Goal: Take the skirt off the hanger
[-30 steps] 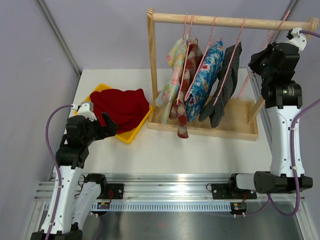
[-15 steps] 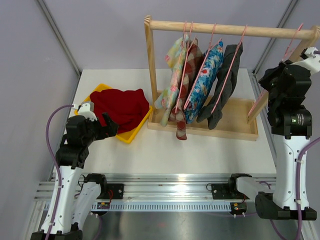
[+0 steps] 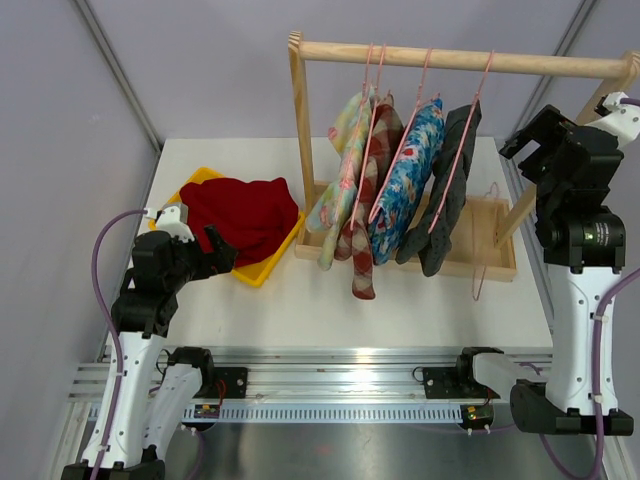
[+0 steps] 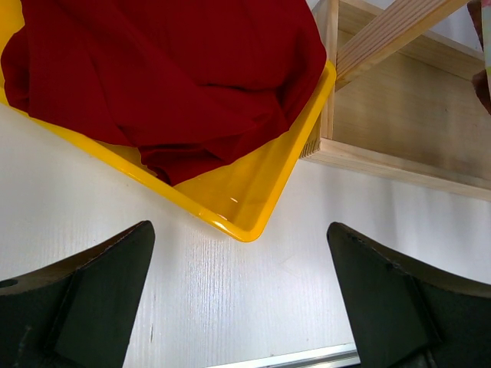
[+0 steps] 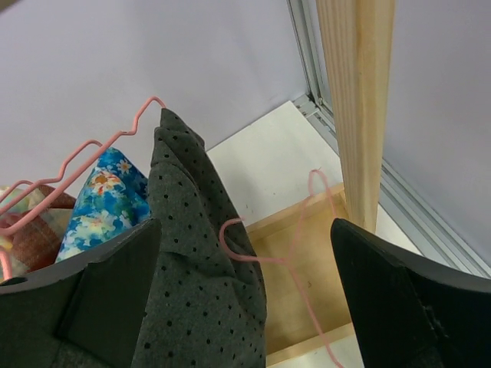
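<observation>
- The left fingers (image 3: 216, 250) are hovering low over the white worktop (image 3: 330, 310), just off the near corner of the yellow tray (image 3: 258, 272). They're spread wide and gripping nothing.
- The red skirt (image 3: 240, 212) is lying bunched up in that yellow tray. It's covering most of it and spilling a bit over the far edge, with only the near corner of the tray showing bare.
- The right fingers (image 3: 532, 135) are sitting up high by the right end of the wooden rack (image 3: 300, 150), close to the slanted post. They're wide apart too, with nothing between them.
- A bare pink hanger (image 3: 487, 240) is falling over the right end of the rack's base (image 3: 440, 268), just beside that post and below the right fingers. Its lower end is poking out past the front edge of the base. It isn't touching either set of fingers, and I can't tell exactly how it'll land.
- Four other pieces are hanging on pink hangers from the top rail (image 3: 460, 58). From right to left they're a grey dotted garment (image 3: 450, 190), a blue floral one (image 3: 405, 180), a red plaid one (image 3: 375, 195) and a pale floral one (image 3: 345, 165). They're all packed close together and tilting to the left at the bottom.
- In the right wrist view, the grey dotted garment is filling the middle, with the bare hanger just to its right.
</observation>
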